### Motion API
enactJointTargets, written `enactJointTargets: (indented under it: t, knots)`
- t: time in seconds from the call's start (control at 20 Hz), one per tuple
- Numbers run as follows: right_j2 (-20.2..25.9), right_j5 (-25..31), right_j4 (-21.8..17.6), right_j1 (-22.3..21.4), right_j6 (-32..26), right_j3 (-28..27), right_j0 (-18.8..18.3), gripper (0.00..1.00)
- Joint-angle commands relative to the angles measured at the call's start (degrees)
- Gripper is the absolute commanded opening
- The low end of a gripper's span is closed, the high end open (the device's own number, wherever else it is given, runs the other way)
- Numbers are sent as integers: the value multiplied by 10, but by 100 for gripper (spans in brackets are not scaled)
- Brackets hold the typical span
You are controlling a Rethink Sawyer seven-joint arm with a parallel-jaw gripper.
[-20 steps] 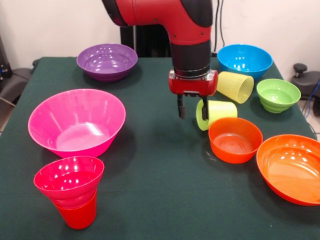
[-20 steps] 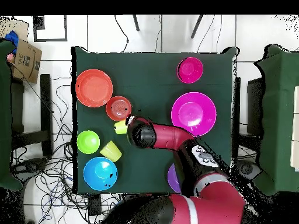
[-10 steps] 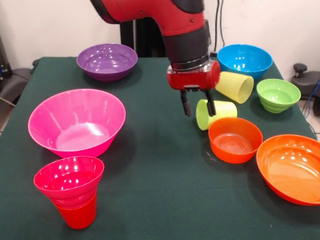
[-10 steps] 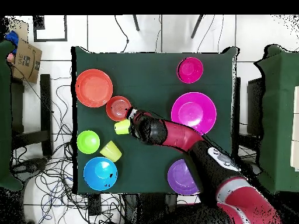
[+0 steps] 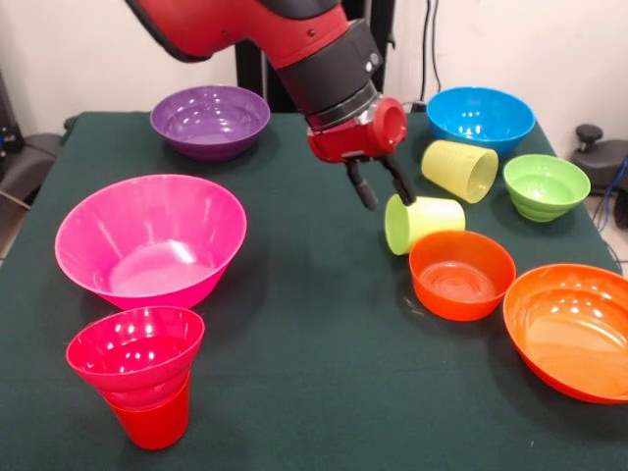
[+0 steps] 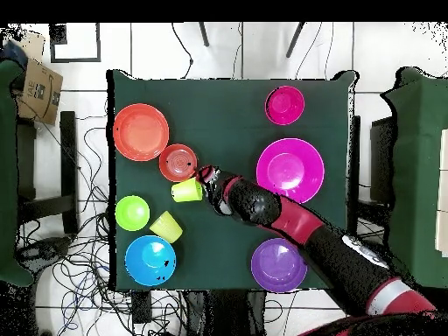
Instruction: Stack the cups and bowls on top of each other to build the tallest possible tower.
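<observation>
Front view: gripper (image 5: 382, 185) tilted, fingers parted, holding nothing; one fingertip at rim of lime green cup (image 5: 422, 222). Cup lies on its side on counter (image 5: 314, 343), just beside and below gripper, long axis horizontal, open mouth toward gripper, base pointing away. Small orange bowl (image 5: 461, 274) touches cup on side away from gripper. Judgement: grasp needs fingers straddling rim wall. Overhead view agrees: gripper (image 6: 206, 178) at cup (image 6: 186, 191) mouth.
</observation>
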Motion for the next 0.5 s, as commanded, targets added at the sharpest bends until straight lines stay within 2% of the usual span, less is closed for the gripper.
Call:
enactJointTargets:
  t: [0.05,0.1,0.5]
  knots:
    - [79,131,29,106,3,22,-27,100]
    - [82,137,26,125,-6,15,-35,100]
    - [83,134,-6,197,-23,-10,-52,100]
